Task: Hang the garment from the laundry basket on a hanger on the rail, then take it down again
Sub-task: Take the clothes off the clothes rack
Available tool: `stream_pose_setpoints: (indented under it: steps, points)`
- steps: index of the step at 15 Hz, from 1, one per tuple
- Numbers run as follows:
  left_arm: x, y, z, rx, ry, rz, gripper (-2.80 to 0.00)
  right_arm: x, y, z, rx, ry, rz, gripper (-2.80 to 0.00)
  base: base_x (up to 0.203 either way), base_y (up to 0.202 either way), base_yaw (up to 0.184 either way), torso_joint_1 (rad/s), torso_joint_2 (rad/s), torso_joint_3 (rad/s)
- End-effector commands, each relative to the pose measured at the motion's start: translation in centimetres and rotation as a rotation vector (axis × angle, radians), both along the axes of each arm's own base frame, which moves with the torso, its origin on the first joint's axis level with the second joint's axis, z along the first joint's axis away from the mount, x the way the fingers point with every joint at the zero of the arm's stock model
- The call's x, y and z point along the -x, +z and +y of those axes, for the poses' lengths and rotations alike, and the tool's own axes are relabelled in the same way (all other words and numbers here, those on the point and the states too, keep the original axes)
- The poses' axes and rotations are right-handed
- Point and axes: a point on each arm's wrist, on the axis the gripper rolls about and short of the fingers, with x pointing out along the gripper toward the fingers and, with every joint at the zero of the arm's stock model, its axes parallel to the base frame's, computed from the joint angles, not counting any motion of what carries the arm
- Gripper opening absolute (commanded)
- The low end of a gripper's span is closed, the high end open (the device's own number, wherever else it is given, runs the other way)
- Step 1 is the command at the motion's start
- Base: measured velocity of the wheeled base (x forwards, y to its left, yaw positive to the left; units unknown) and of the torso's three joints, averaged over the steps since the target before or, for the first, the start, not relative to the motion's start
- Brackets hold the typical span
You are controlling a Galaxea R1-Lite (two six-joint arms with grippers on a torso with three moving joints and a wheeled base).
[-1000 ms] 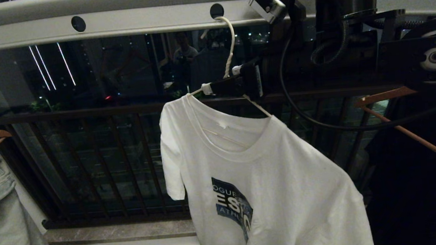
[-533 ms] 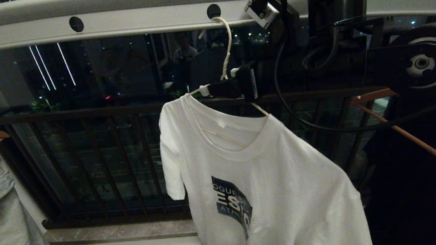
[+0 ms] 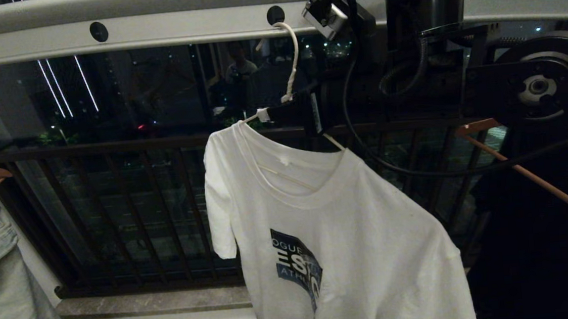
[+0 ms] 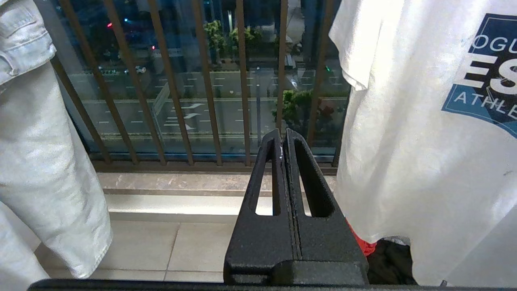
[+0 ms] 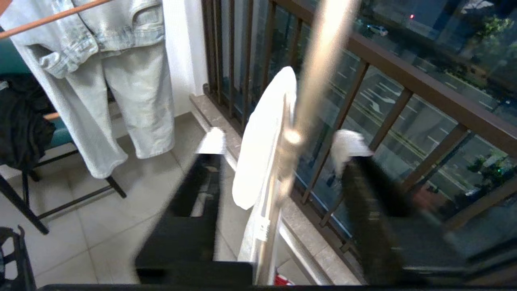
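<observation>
- Where the head view hides the gap, the right wrist view shows the right gripper (image 5: 278, 149) fingers apart astride the wire hanger's neck (image 5: 282, 161).
- Only the left wrist view shows the left gripper (image 4: 282, 139) pressed together, T-shirt (image 4: 412, 133) beside it.

head view: set high and close under the rail (image 3: 152, 30), facing forward at the dark railing (image 3: 116, 213) with the garment (image 3: 340, 236) near the middle. left wrist view: set low, behind the left gripper (image 4: 282, 141), facing the railing's bars and the ledge; shares the garment's printed front and the pale jeans (image 4: 36, 161) with the head view. right wrist view: very near the hanger (image 5: 282, 161), looking down along it, past the jeans to the floor.
</observation>
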Motion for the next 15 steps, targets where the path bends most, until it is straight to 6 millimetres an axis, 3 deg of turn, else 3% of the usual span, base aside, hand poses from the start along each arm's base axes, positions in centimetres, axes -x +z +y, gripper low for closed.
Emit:
stream_pose_setpoints:
  steps: [1, 15]
  points:
    - [0.0, 0.0, 0.0, 0.0, 0.0, 0.0, -2.8, 0.1, 0.1, 0.3, -0.003, 0.008, -0.005, -2.8, 0.0, 0.0, 0.0, 0.0, 0.0, 0.0]
    - [0.0, 0.0, 0.0, 0.0, 0.0, 0.0, -2.8, 0.8, 1.1, 0.6, -0.017, -0.01, -0.036, -2.8, 0.0, 0.0, 0.0, 0.0, 0.0, 0.0]
